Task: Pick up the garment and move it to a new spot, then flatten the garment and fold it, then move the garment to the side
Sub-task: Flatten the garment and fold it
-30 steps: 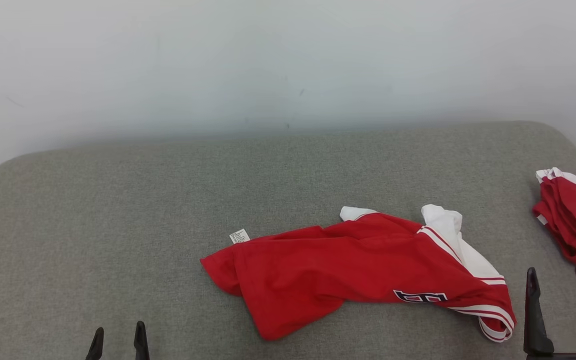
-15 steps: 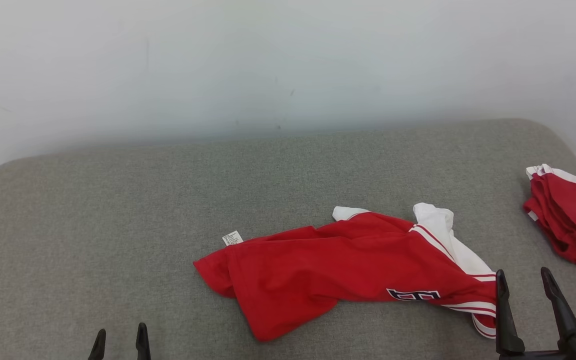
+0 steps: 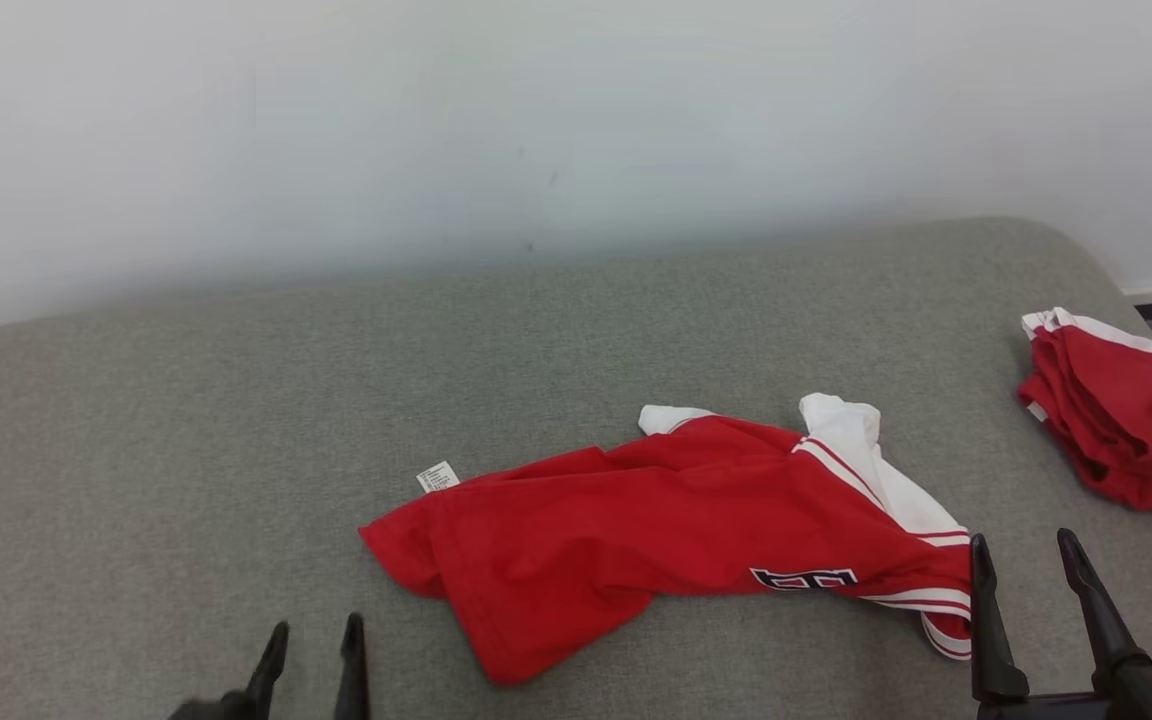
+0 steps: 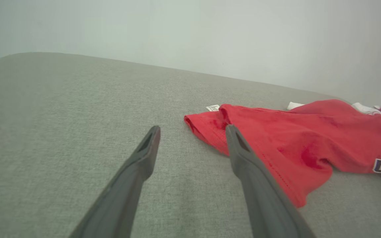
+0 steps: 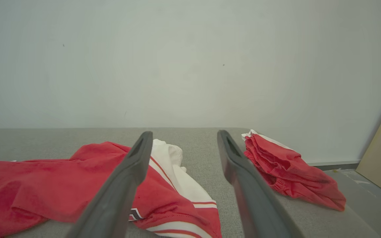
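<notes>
Surface: one grey fabric-covered counter (image 3: pixel 186 420) against a plain white wall (image 3: pixel 536 100).
Count: two garments, both red with white trim; two grippers.
Garment (image 3: pixel 636 530): crumpled, lying mid-counter, one white tag (image 3: pixel 437 477) at its left end.
Second garment (image 3: pixel 1116 420): bunched at the counter's right edge, well apart.
Left gripper (image 3: pixel 317 625): jaws apart, empty, near the left end.
Right gripper (image 3: pixel 1023 540): jaws apart, empty, beside the striped right end.

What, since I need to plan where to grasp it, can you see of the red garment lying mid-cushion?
The red garment looks like soft knit jersey, with white panels, red-and-white striped trim, dark lettering and a small white care label at its left end. It lies crumpled and unfolded, stretched left to right, resting on the grey cushion.
</notes>
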`<state>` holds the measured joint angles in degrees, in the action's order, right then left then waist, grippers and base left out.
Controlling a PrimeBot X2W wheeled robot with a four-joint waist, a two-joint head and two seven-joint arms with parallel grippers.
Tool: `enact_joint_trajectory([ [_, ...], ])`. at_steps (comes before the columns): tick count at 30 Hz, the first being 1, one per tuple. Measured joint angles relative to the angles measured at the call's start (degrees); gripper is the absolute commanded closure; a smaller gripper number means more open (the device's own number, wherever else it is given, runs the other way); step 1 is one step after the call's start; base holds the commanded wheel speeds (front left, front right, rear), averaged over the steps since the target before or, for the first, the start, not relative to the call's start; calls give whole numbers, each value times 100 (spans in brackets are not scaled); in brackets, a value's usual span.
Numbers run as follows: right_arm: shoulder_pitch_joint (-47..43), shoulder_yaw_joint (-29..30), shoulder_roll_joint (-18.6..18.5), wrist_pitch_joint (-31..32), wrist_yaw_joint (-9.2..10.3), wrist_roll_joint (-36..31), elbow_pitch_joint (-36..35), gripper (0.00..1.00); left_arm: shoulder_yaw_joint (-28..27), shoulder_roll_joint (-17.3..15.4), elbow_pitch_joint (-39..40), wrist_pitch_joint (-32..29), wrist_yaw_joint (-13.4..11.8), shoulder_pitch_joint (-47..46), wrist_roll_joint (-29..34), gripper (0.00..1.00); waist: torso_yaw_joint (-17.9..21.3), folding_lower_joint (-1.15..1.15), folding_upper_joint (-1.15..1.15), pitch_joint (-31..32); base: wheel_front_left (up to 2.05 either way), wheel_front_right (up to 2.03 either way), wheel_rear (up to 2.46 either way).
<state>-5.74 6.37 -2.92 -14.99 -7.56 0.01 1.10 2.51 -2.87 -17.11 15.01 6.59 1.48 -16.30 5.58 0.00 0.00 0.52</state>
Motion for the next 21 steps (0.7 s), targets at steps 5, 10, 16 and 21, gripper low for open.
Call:
enact_joint_trajectory([
  [5,54,-86,0,0,0,8,34,0,294,-2,-833,-285,48,-932,-142,0,158,1,0,-68,0,0,0],
  [10,119,-115,0,0,0,43,34,0,345,-30,-1517,-559,51,-1582,-211,0,386,1,0,-163,0,0,0],
  [16,189,-108,0,0,0,109,25,0,399,-129,-2047,-726,52,-2069,-241,0,648,1,0,-363,0,0,0],
  [21,261,-105,0,0,0,202,14,0,414,-169,-2339,-851,42,-2323,-256,0,828,1,1,-542,0,0,0],
])
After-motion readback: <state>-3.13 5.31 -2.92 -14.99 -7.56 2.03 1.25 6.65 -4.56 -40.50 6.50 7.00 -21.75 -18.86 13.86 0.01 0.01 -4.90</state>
